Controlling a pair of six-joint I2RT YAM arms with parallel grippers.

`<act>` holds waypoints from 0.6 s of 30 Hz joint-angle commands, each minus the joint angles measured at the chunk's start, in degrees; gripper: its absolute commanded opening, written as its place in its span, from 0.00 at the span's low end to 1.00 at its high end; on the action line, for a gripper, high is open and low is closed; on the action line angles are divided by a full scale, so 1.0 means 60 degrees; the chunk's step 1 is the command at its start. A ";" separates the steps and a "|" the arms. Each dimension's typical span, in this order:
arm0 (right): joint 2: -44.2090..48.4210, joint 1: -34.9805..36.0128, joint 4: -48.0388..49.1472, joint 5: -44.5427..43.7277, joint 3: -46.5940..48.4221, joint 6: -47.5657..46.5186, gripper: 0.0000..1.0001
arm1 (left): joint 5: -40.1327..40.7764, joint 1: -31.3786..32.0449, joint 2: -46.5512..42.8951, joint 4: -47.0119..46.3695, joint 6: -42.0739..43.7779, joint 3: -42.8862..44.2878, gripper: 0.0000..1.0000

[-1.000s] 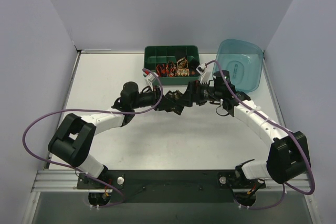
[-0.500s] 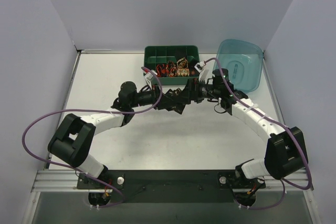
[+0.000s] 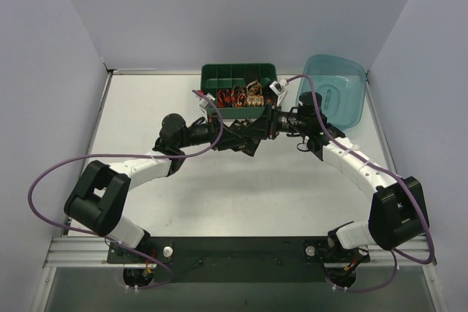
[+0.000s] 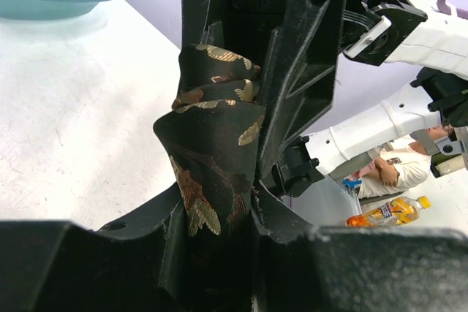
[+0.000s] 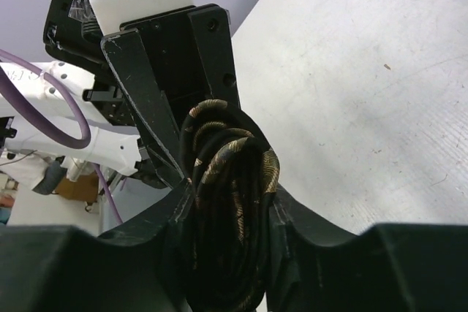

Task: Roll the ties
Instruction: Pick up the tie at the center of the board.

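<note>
Seen from above, the two arms meet nose to nose over the worktop (image 3: 146, 107), a little toward 12 o'clock from its middle, the left one reaching in from 9 o'clock and the right one from 3 o'clock. Between them hangs the tie (image 4: 212, 144), black fabric with gold leaf-like motifs, bunched into a loose roll and lifted off the surface. The left claw (image 4: 216, 206) is partly closed, and its two black fingers pinch the lower part of the fabric, which folds down between them in the left wrist view. The right claw (image 5: 230, 199) is likewise narrowed onto the tie: in its own wrist view the wound layers show edge-on as a coil, touching a finger on each side. Each claw's fingers stand just beside the other's, so that the roll is gripped from both ends at once. Just past the meeting point, at 12 o'clock, sits the dark green tray (image 3: 219, 73), whose near compartments hold rolled ties (image 3: 243, 96) with red and gold patterns; exactly how many coils lie there cannot be told. At about 1 o'clock, just beside the tray and apart from it, stands the translucent teal tub (image 3: 349, 78). A purple cable (image 3: 44, 180) loops out from the left arm toward 8 o'clock.
</note>
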State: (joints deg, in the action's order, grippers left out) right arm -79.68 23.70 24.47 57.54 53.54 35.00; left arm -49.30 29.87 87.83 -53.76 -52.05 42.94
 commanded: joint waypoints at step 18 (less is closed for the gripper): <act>-0.0635 0.0151 -0.1454 -0.0695 0.1855 -0.0970 0.00 | 0.0787 -0.1077 -0.0882 0.1617 0.0838 0.0725 0.84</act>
State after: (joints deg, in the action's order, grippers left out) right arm -81.32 24.16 20.43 57.21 58.13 33.95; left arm -48.69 28.53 86.08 -50.68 -50.85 44.56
